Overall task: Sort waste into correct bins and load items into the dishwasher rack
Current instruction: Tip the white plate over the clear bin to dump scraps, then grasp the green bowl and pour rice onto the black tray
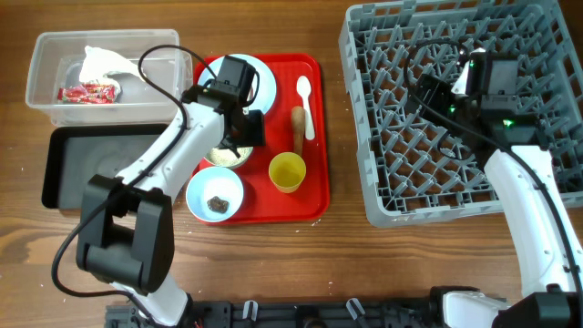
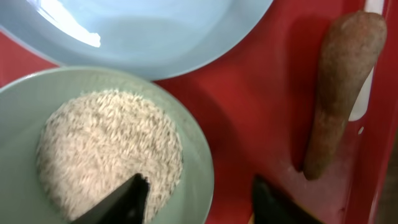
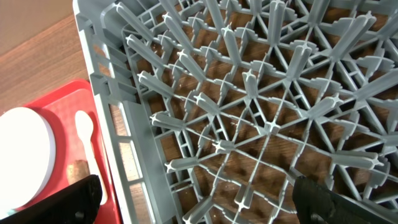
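My left gripper (image 1: 239, 137) (image 2: 199, 186) is open and straddles the rim of a pale bowl (image 1: 228, 157) (image 2: 200, 155). One finger is over the white rice grains (image 2: 106, 143), the other over the red tray. The pale blue plate (image 1: 264, 77) (image 2: 143, 31) lies just beyond. A brown carrot-shaped stick (image 1: 298, 128) (image 2: 339, 81) and a white spoon (image 1: 306, 105) (image 2: 364, 102) lie to the right. A second bowl (image 1: 215, 187) holds a dark lump (image 1: 218, 203). A yellow cup (image 1: 287, 171) stands near it. My right gripper (image 1: 437, 91) (image 3: 202, 205) is open and empty over the grey rack (image 1: 383, 182) (image 3: 249, 93).
The clear tub (image 1: 46, 55) at the back left holds a red wrapper (image 1: 86, 92) and white tissue (image 1: 102, 64). The black tray (image 1: 91, 155) lies in front of it. The dishes sit on a flat red serving tray (image 1: 314, 137) (image 3: 68, 99).
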